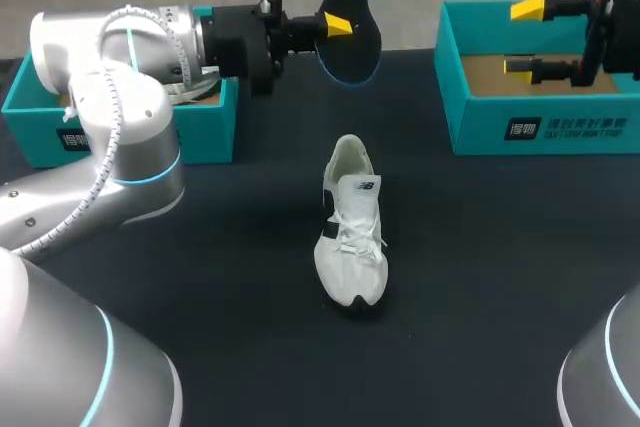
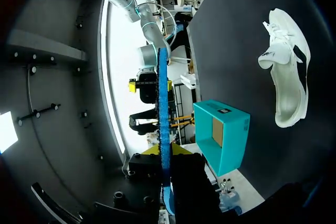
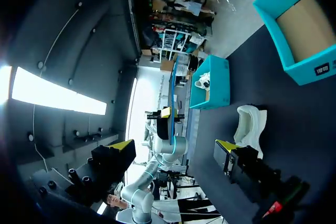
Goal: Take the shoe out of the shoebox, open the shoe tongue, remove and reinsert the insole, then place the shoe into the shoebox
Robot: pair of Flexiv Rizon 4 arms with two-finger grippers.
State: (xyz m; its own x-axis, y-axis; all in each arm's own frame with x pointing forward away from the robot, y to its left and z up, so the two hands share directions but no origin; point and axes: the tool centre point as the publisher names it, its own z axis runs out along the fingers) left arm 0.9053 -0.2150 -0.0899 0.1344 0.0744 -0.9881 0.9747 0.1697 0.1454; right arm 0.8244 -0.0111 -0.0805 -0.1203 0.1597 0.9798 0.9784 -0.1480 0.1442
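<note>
The left end effector (image 1: 336, 25) grips the black, blue-backed foam insole (image 1: 353, 47) above the black counter's (image 1: 500, 277) far edge. The white laced sneaker (image 1: 350, 232) lies mid-counter, well apart. The right end effector (image 1: 524, 39) hangs released over the teal cardboard shoebox (image 1: 540, 132).

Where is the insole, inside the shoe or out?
Out: the left gripper holds the insole in the air, away from the shoe on the table.

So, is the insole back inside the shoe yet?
No, the left gripper holds the insole up in the air, well apart from the white sneaker.
</note>
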